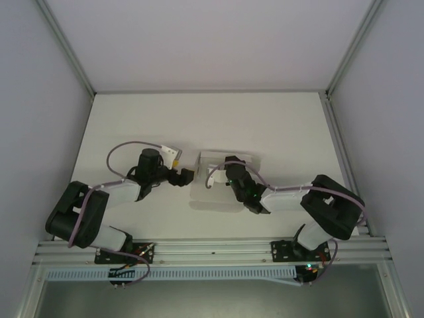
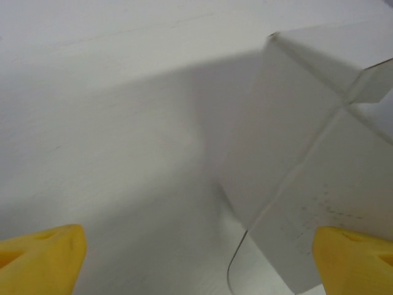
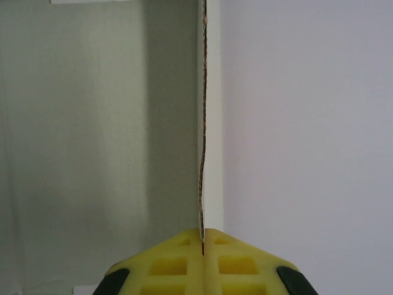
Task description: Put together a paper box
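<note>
A plain white table (image 1: 132,119) is filling the floor of a pale-walled enclosure, with aluminium rails (image 1: 212,248) running along its lower edge in the top view. The paper box (image 1: 205,195) is sitting at the middle of that frame, between the two arms, as a partly folded piece of white paperboard; it is spreading slightly wider left to right than up and down, though its true long axis is hard to tell. In the left wrist view the paper box (image 2: 307,184) is occupying the right half, one panel rising from the table to a crease at the upper right. The left gripper (image 1: 182,165) is hovering just left of the box, its yellow fingertips (image 2: 43,258) standing wide apart with nothing between them. The right gripper (image 1: 217,173) is reaching over the box's upper middle; its yellow fingers (image 3: 178,261) are pinching a thin panel edge of the paper box (image 3: 201,123), which is running straight up the frame.
</note>
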